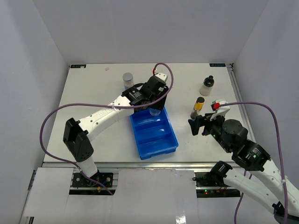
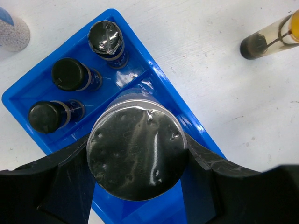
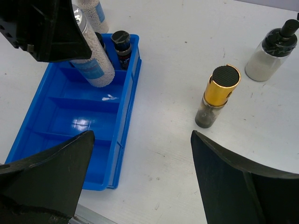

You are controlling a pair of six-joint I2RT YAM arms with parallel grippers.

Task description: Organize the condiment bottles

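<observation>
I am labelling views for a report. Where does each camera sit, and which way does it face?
Top external: above and behind the arms, looking down on the table; both arms show, bases at the bottom.
Left wrist: on the left arm, facing slantwise down; the left gripper clamps the silver-lidded jar above the blue tray.
Right wrist: on the right arm, facing slantwise across the table toward the yellow bottle; the open right gripper frames the bottom.
Shared by both wrist views: blue tray, yellow bottle.

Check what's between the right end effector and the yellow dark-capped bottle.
Only bare table lies between the open right end effector and the yellow bottle; the right wrist view shows it best.
</observation>
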